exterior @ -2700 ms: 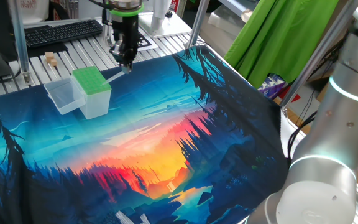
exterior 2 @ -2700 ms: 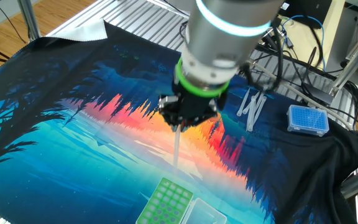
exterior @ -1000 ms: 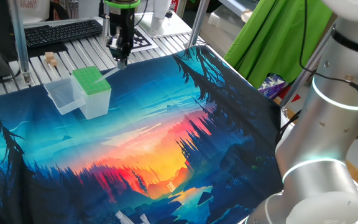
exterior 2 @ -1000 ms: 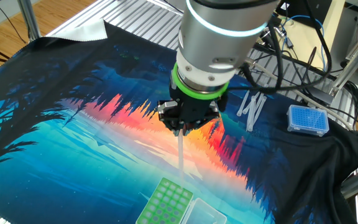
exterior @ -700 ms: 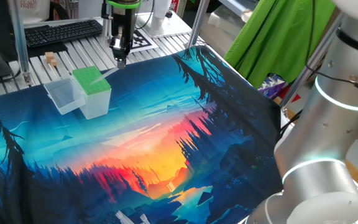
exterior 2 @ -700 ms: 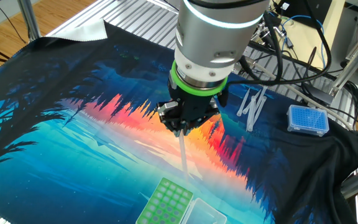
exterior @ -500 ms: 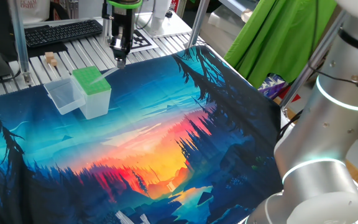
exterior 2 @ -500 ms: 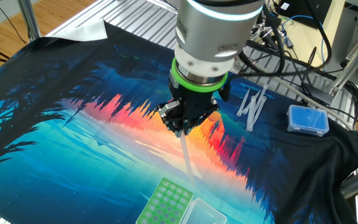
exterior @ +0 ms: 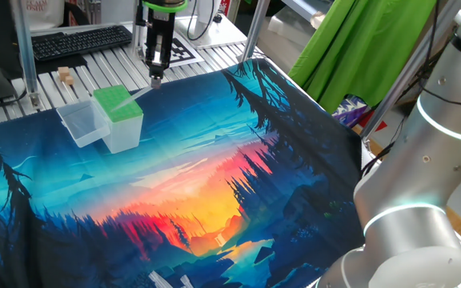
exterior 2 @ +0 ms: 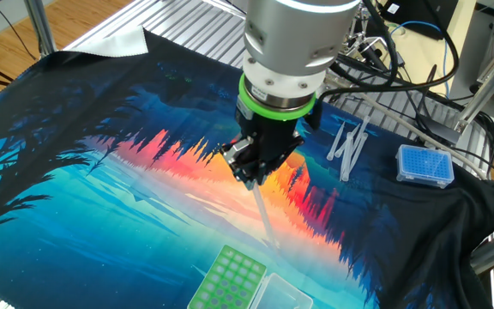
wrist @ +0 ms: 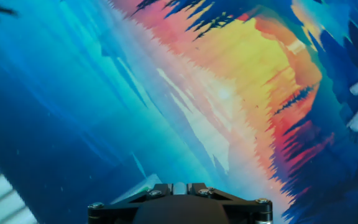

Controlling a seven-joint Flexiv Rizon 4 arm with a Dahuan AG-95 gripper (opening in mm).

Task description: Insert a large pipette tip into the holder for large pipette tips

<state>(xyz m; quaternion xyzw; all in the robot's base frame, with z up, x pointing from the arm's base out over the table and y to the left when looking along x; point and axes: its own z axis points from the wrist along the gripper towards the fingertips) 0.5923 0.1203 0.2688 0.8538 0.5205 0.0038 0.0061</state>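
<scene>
My gripper (exterior: 156,78) is shut on the large pipette tip (exterior: 143,90), a thin whitish cone that slants down from the jaws towards the holder for large pipette tips (exterior: 117,104). The holder has a bright green perforated top and pale sides. In the other fixed view the gripper (exterior 2: 251,178) hangs above the mat, and the tip (exterior 2: 265,216) points down towards the holder (exterior 2: 229,280), its point a short way above and beside the green top. In the hand view the tip's wide end sits between the jaws (wrist: 179,187).
A clear plastic tub (exterior: 82,124) stands against the holder's side. Several loose tips (exterior 2: 346,148) and a blue tip box (exterior 2: 424,166) lie at the mat's far side. A keyboard (exterior: 78,40) and metal posts stand behind the holder.
The gripper has turned and shifted slightly, so the held tip slants more and its point has swung sideways above the holder. The holder and tub have not moved.
</scene>
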